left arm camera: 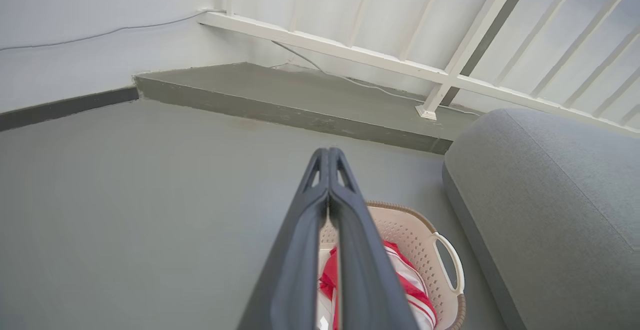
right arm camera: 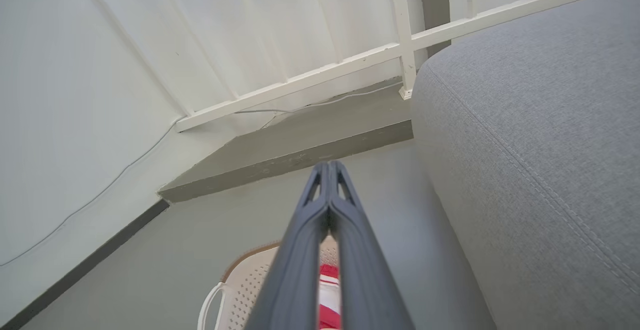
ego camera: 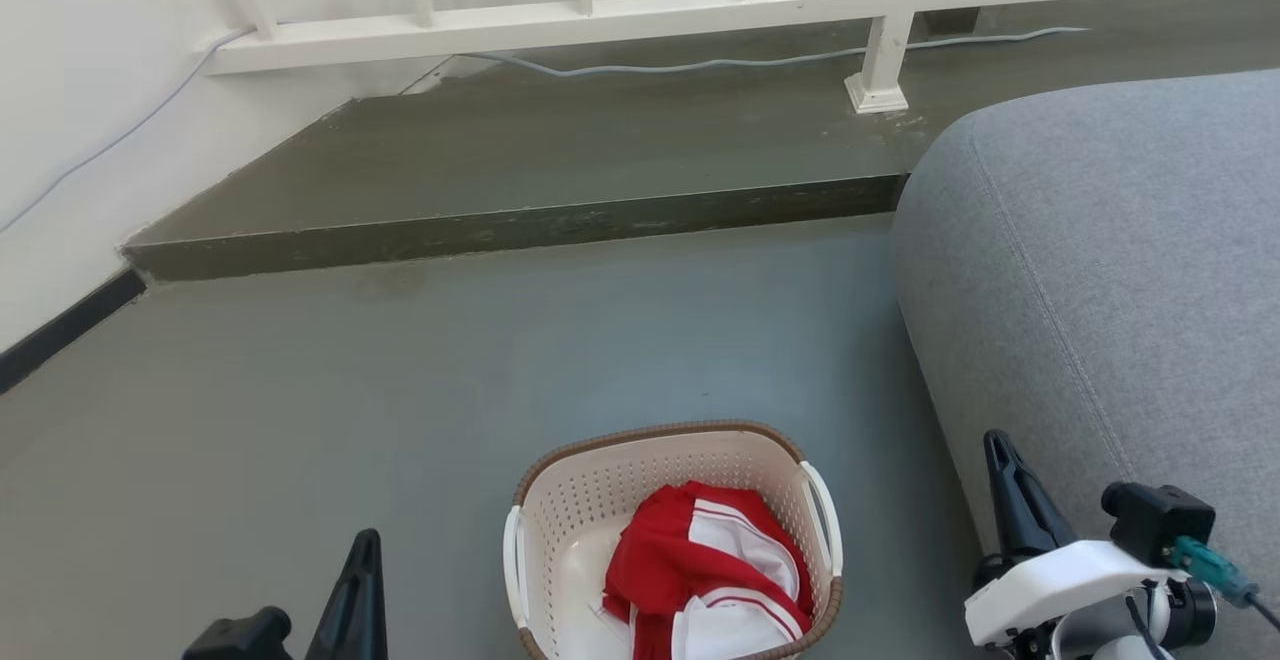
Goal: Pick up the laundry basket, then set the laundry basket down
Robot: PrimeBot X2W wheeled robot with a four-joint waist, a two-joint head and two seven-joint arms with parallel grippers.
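Since nothing grips it yet, the basket [ego camera: 590, 505] stands on the floor [ego camera: 400, 390], well short of the step [ego camera: 560, 140] at the floor's far edge and near the sofa [ego camera: 1100, 270] on the robot's right. It is a rounded rectangle of cream plastic. Its walls are pierced with small holes and capped by a brown woven-look rim, and a white loop handle [ego camera: 825, 515] sits on each short side. A red-and-white garment [ego camera: 710, 570] lies crumpled inside, soft cloth that probably adds little weight.

The left gripper [ego camera: 368, 550] hangs to the basket's left and the right gripper [ego camera: 1000, 460] to its right, both apart from it. That flanking stance suits a two-armed lift by the loops. On each claw the dark fingers are pressed together on nothing, as both wrist views show. I judge they must spread or hook before taking a handle.

The sofa is grey woven cloth with a stitched seam and a rounded edge. The step is dull and scuffed along its face. Beyond it run a white railing [ego camera: 600, 15] and a thin cable [ego camera: 700, 65].
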